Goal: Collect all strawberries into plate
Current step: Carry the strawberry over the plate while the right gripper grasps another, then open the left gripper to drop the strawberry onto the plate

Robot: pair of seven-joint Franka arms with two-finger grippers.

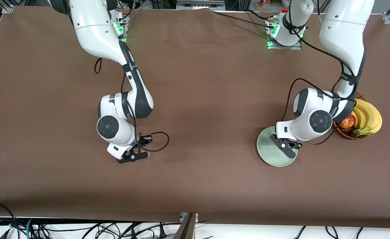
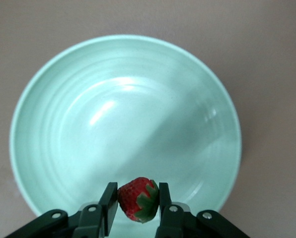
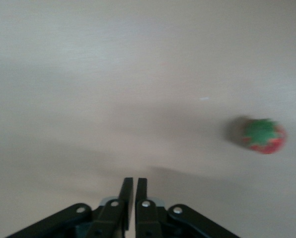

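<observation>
Right gripper (image 1: 141,155) low over bare brown table (image 1: 198,99) toward the right arm's end; fingers (image 3: 126,196) pressed together, nothing between them. One strawberry (image 3: 263,135) lies on the cloth near those fingertips, green cap up, apart from them; seen in right wrist view only.

Left gripper (image 1: 289,147) over the mint-green plate (image 1: 268,151), pinching a second strawberry (image 2: 138,199) between both pads, leafy cap showing. Plate interior bare. Wicker basket (image 1: 347,132) just beside plate, toward the left arm's end, holds bananas (image 1: 367,118) and an apple (image 1: 347,122).

No legible writing or labels on any item
</observation>
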